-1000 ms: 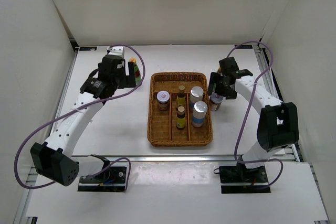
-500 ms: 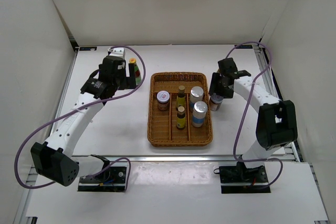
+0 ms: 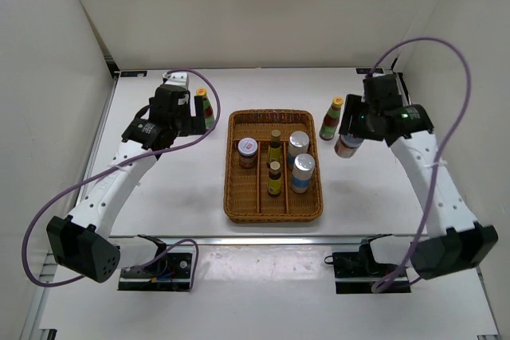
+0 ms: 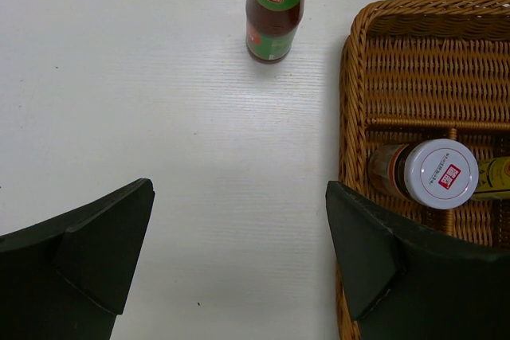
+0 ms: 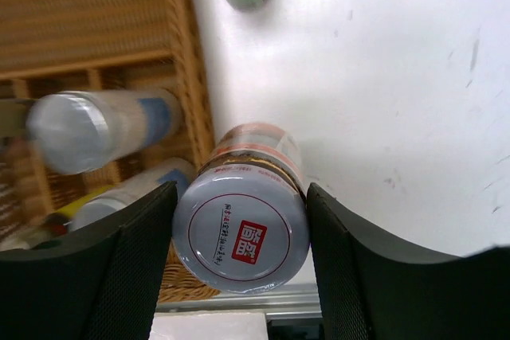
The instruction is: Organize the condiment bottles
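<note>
Right hand [image 5: 241,194] clamped on a white-lidded jar [image 3: 348,146], just right of the wicker tray [image 3: 275,216] rim. Open table further right. One sauce bottle [image 3: 332,119] stands just beyond it. Left hand [image 4: 239,197] open and empty. The other sauce bottle [image 4: 275,9] stands ahead on bare table, left of the tray's far-left corner.

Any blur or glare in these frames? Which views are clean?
Right wrist: the tray and everything around it are smeared by blur; only the jar is sharp. Left wrist: crisp, sauce bottle well defined, faint soft shadows. Top external: even light, soft shadows, no glare.
</note>
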You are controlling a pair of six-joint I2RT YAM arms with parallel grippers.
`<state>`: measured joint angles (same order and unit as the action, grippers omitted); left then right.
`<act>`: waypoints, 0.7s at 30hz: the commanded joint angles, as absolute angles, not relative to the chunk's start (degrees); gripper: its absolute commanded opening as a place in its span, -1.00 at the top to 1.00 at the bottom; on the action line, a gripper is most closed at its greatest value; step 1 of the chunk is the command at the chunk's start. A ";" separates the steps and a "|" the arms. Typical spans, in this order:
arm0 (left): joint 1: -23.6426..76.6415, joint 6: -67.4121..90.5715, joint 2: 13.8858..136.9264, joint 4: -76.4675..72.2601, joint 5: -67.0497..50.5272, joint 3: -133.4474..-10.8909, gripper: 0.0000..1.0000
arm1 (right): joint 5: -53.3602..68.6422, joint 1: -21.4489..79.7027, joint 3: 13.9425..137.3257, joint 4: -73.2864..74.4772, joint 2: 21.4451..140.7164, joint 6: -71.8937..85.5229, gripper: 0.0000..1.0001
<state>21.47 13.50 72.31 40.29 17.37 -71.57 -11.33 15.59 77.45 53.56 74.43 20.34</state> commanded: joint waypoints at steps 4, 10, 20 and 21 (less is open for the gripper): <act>21.18 13.10 70.14 40.86 17.58 -71.72 -1.00 | -5.46 20.47 93.40 58.01 69.17 16.44 1.00; 21.18 13.10 70.14 41.39 18.63 -71.72 -1.00 | -0.70 36.69 99.84 56.69 73.29 16.44 1.00; 15.57 15.03 66.10 42.54 20.04 -71.72 -1.00 | -11.25 58.18 98.54 47.30 85.76 16.34 1.00; 14.86 15.03 66.09 43.15 19.17 -71.72 -1.00 | -9.94 58.18 97.66 45.37 87.35 16.35 1.00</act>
